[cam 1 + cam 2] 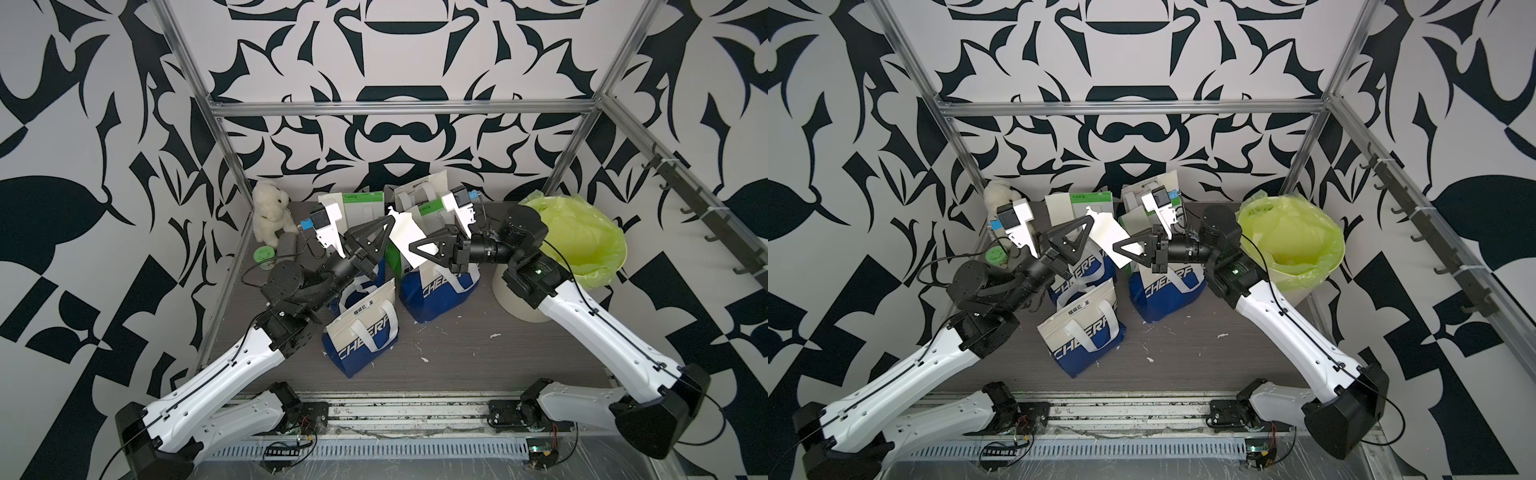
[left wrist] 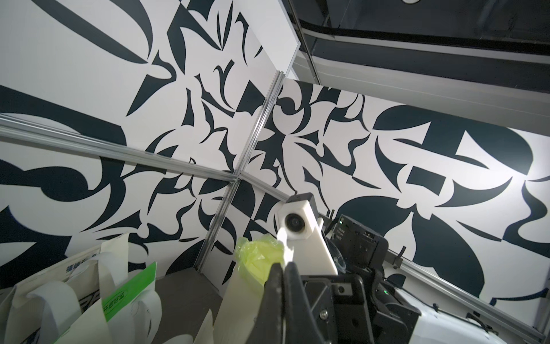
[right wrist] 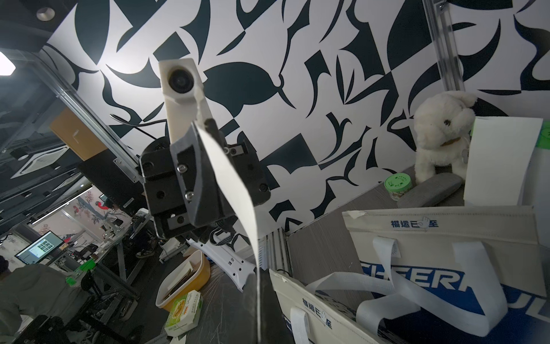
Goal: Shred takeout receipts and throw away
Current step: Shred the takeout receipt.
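- left gripper (image 1: 390, 222) is pinched tight on the upper end of a thin cream-white rectangular paper receipt (image 1: 405, 235)
- right gripper (image 1: 413, 250) is pinched on its lower end; neither pair of jaws is spread
- step in hand looks like the tear: keep both pinches hard and shear the tips past each other across the paper, since a straight pull would likely just slip it out
- round cream bin with a yellow-green liner (image 1: 509, 305) stands well apart on the right arm's side, so I'd tear over it or scraps will land on the bags
- receipt hangs in the air, slanted between the two tips, above the blue-and-white handled bags (image 1: 365, 332) and clear of the grey table (image 1: 498, 353)
- second cream-white slip (image 3: 503, 160) stands among the back bags, not yet picked
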